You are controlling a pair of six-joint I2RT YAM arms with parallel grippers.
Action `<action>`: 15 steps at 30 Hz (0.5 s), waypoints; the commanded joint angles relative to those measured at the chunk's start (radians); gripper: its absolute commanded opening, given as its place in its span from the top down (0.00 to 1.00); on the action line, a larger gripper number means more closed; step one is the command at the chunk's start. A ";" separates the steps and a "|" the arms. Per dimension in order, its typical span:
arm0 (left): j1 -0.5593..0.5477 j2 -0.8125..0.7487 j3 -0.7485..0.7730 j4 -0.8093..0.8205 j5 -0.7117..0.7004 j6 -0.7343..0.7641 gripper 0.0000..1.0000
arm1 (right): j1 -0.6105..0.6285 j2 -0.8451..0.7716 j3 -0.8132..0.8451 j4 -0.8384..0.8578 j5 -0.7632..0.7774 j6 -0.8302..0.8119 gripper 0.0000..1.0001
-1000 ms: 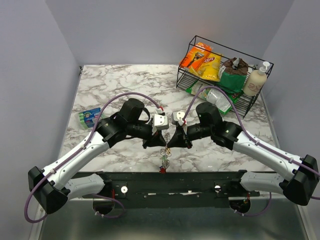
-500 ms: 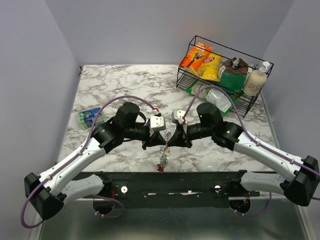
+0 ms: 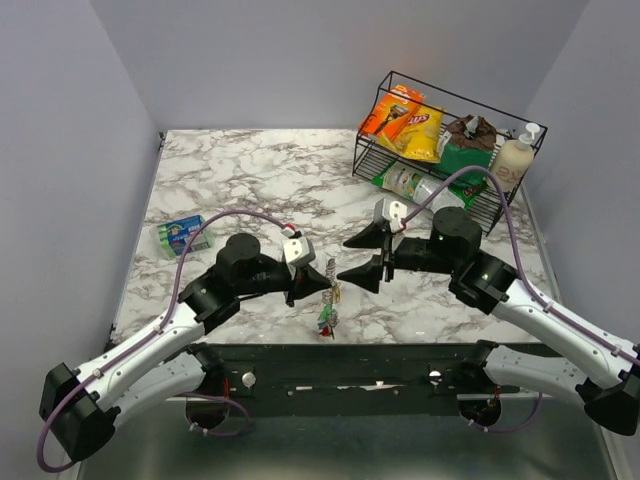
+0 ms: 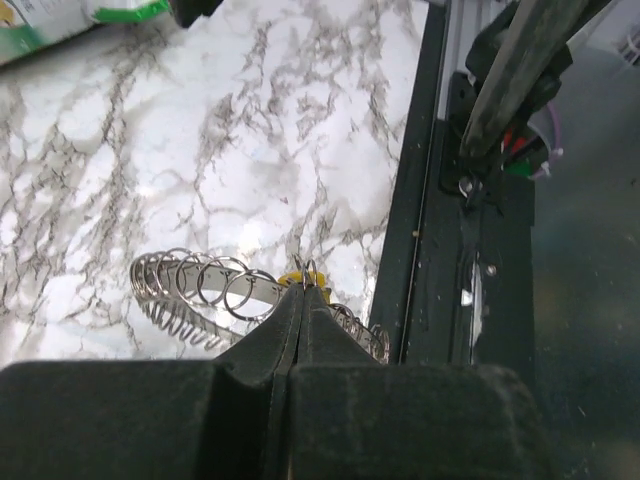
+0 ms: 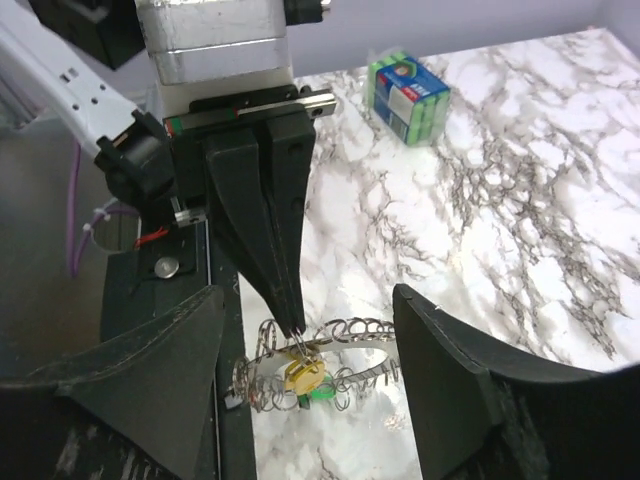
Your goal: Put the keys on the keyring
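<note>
R tool [image 3: 343, 260] now jaws wide, off keyring [image 3: 330, 270], back right; L tool [image 3: 321, 284] now tight on it

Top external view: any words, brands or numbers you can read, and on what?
No text reads clearly.
Yellow bag in the wire basket: red logo, too small.
Orange pack: print blurred.
Green-and-blue box: label blurred.
Pump bottle: label too small.

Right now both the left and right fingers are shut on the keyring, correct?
Not quite. Only the left fingers are shut on the keyring; the right fingers stand open, not gripping it, as the right wrist view shows.
</note>
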 commanded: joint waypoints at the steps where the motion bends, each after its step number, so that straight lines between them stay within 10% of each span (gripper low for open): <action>1: -0.003 -0.077 -0.092 0.322 -0.054 -0.100 1.00 | -0.018 -0.027 -0.025 0.054 0.078 0.042 0.24; 15: -0.003 -0.245 -0.305 0.793 -0.063 -0.115 1.00 | -0.133 -0.060 -0.097 0.158 -0.131 0.071 0.22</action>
